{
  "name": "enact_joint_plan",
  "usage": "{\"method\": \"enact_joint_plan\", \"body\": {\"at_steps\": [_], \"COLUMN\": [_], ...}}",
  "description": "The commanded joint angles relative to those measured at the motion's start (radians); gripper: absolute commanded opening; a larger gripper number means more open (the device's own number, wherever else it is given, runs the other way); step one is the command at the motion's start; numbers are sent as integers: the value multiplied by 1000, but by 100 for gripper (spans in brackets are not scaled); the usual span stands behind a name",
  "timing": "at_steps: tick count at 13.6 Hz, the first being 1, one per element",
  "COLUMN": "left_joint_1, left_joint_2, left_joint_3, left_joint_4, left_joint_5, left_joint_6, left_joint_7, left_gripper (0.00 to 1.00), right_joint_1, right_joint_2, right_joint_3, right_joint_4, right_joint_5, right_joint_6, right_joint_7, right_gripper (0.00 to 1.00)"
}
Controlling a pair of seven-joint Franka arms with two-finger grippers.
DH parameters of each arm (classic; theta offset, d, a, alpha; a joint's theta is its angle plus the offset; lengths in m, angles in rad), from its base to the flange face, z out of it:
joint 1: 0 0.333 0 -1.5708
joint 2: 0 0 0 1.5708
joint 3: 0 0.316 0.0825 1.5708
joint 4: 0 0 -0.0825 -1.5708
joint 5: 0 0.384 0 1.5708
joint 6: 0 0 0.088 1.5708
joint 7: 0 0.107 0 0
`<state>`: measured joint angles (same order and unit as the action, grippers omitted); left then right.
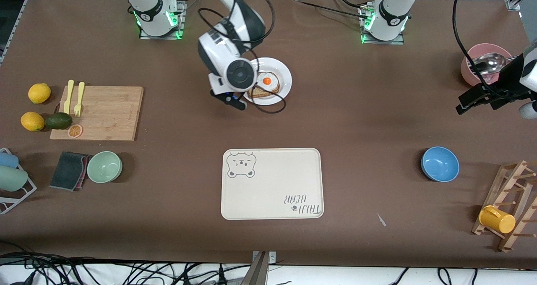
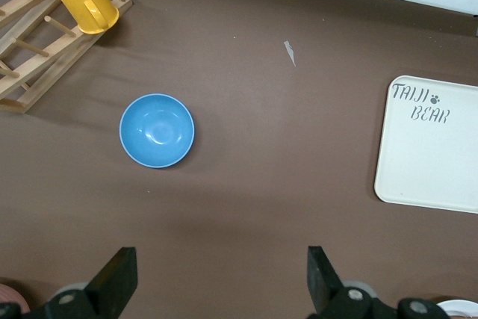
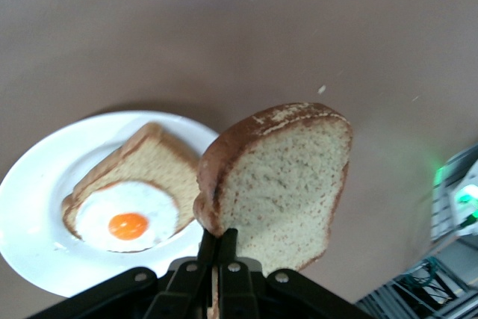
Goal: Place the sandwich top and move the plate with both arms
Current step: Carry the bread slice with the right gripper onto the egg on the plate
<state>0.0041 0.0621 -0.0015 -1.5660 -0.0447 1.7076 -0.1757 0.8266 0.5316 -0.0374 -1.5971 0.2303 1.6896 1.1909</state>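
Right gripper [image 3: 219,255] clamped narrow on the lower edge of the sandwich top [image 3: 282,184], holding the slice upright, broad face toward the wrist camera, domed crust uppermost. Seen from the front, hangs over the edge of the plate [image 1: 285,80] on the side toward the right arm's end of the table, with the slice itself hidden under the wrist there.

Plate near the table's edge by the robot bases, roughly midway between the two bases. On it, the egg slice [image 3: 131,196], lying flat, yolk up.

Key relation, judged from the right wrist view: egg slice just beside and below the held slice, toward the plate's middle. Held slice standing on edge, egg slice lying flat, so placing likely calls for a short shift over the plate centre plus a tilt to bring the broad face down onto the egg. Risk: an off-centre drop leaving the slice hanging over the rim.

Left gripper [image 2: 216,282] spread wide, holding nothing, waiting up over the table's left-arm end, near the pink bowl [image 1: 470,66] with its spoon [image 1: 488,62], well apart from the plate. Right arm plainly the nearer one. Tray [image 1: 272,184] bare, nearer the front camera than the plate.
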Motion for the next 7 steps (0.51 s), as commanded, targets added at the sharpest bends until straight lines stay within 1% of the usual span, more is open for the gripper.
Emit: {"method": "enact_joint_plan", "body": {"at_steps": [1,3,7], "left_joint_1": [5,8,7], "left_joint_2": [7,7,7], "left_joint_3": [1,1,1], "left_joint_4": [24,24,24], "left_joint_5": [-21,-21,-21], "left_joint_6": [-20,-20,-20], "left_joint_7": [4,5,4], "left_gripper": [100,100,100], "right_joint_1": [84,108,143], "right_joint_2": [66,109,159], "right_joint_3": [-10,-10,-12], "right_joint_4": [74,111,115], "right_joint_5": [11,11,0], "right_joint_6": [31,47,123], "right_joint_7": [113,177,210], "right_gripper": [0,0,0]}}
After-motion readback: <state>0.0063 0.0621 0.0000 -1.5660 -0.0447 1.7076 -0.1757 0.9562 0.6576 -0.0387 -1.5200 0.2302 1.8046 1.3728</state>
